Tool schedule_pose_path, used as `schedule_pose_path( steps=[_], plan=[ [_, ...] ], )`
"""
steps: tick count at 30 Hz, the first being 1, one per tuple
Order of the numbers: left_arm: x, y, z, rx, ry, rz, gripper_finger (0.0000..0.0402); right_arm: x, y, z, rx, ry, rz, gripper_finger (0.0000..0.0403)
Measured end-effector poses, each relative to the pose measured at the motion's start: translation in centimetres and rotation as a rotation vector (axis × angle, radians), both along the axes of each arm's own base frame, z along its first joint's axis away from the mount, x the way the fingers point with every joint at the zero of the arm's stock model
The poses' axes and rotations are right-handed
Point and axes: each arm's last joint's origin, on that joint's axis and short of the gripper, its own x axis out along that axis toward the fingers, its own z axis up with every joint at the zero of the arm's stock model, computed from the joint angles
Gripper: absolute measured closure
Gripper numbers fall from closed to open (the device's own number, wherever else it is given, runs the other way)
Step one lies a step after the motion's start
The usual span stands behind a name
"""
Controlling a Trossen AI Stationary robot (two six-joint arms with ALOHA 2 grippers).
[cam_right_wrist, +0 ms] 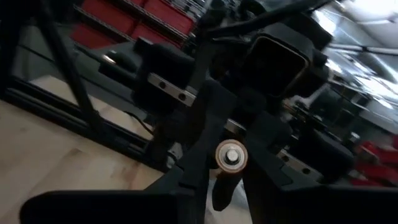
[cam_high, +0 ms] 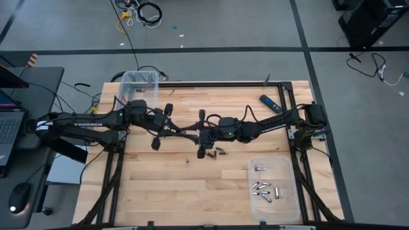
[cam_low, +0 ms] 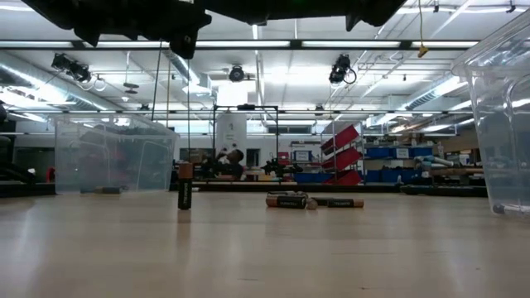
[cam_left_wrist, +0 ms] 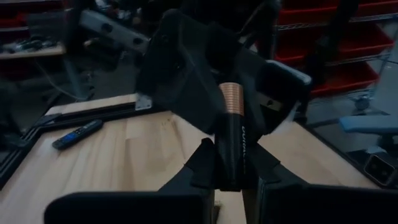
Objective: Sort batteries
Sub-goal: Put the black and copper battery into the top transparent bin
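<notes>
Copper caps the black battery (cam_left_wrist: 235, 143) that stands between the left fingers (cam_left_wrist: 202, 171), which are closed on its lower half from both sides. Its copper end rises clear above their tips. Just past that end, head-on to the left fingers, is the dark bulk of the right arm (cam_left_wrist: 186, 81). Whether that arm has any grip on the battery cannot be told. From the right wrist view the same cell shows end-on, as a pale round terminal (cam_right_wrist: 231, 156) between dark parts.

Below the fingers lies the wooden bench (cam_high: 160, 191). Near them, on the right arm's side, four dark cells (cam_high: 220, 152) lie together. Another small cell (cam_high: 186, 160) sits alone just beside the spot under the fingers; from the low view it stands upright (cam_low: 185, 194).

Farther off on the right arm's side, a clear tray (cam_high: 287, 204) holds a cluster of silvery cells (cam_high: 262, 188). A black-and-blue remote (cam_high: 270, 103) lies near the bench's far edge. Behind the left arm, at the bench's far corner, stands a clear bin (cam_high: 142, 82).

Beyond the bench, a laptop (cam_high: 7, 124) and a mouse (cam_high: 19, 191) sit on a side desk. Cables (cam_high: 144, 13) lie on the grey floor. The room behind holds shelves with red bins (cam_low: 344, 153) under strip lights.
</notes>
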Motion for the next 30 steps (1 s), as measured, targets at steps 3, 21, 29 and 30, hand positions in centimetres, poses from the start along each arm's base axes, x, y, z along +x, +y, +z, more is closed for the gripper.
schedule_pose_path(
  steps=[3,21,29,30],
  plan=[
    [-0.2,0.2,-0.1,0.002,0.031,0.078,0.0370,-0.3,0.6,0.3,-0.006,0.006,-0.087,0.0309],
    [-6.7,1.4,2.6,-0.086,0.401,0.951,0.0368,-2.6,2.9,1.9,-0.072,0.080,-0.500,0.0283],
    [-10.0,2.8,1.5,-0.148,0.660,1.327,0.0368,-2.6,2.7,1.5,-0.050,0.112,-0.508,0.0286],
    [-10.3,3.0,1.2,-0.161,0.693,1.359,0.0368,-2.6,2.6,1.5,-0.049,0.111,-0.508,0.0286]
  ],
)
